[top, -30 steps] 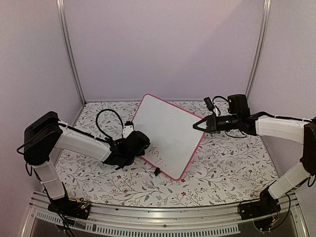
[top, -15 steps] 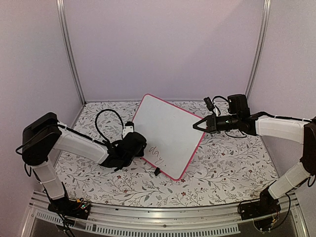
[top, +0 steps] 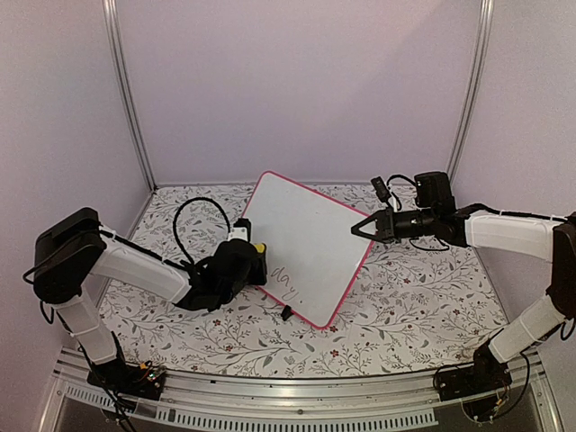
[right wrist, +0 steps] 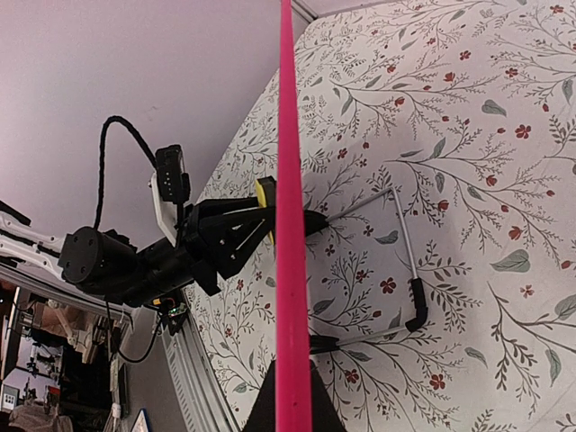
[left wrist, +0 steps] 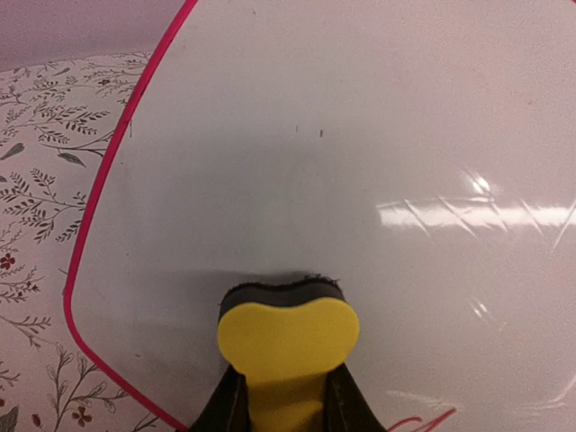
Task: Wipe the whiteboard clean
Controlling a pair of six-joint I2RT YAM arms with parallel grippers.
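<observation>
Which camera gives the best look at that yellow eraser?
The left wrist view: the eraser sits large and close, its dark pad on the whiteboard. The top view shows only a yellow speck; the right wrist view, a sliver behind the board's pink edge.

whiteboard (top: 310,236) — red handwriting (top: 288,283), "day"

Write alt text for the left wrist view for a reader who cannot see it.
The left gripper holds a yellow eraser, its dark felt against the glossy whiteboard. Some red writing shows at the bottom edge, a floral tablecloth at left.
</observation>
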